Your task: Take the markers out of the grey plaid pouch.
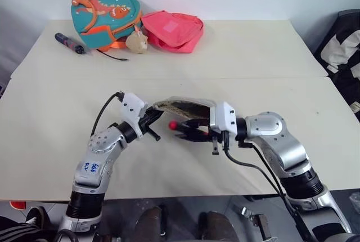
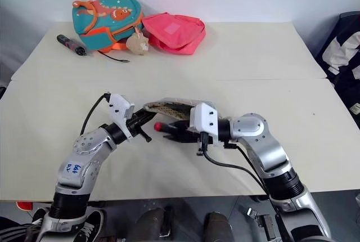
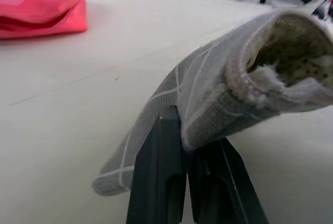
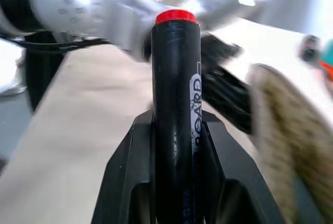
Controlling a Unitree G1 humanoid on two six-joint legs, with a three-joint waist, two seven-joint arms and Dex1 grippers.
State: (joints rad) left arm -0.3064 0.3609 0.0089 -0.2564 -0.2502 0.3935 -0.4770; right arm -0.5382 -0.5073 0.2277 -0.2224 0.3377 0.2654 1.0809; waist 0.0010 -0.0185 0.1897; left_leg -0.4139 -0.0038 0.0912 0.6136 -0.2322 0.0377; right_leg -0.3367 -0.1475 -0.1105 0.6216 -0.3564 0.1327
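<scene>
**Marker clamped beside the lifted pouch**

We see the left gripper (image 1: 153, 122) closed tight on one edge of the grey plaid pouch (image 3: 208, 104), holding it up off the cream table (image 1: 236, 56) well back from the front edge. The pouch's open mouth, showing a dotted lining, faces toward the right arm. We see the right gripper (image 1: 183, 132) clamped around a marker (image 4: 176, 109) with a black barrel and a red end, its fingers (image 4: 127, 172) pressed to either side of the barrel. The marker's red tip sits just beside the pouch mouth, between the two grippers. At the far side of the table we note a teal dinosaur backpack (image 1: 104, 18), a pink bag (image 1: 173, 30) touching it, and a dark stick (image 1: 70, 43) lying apart to the left
</scene>
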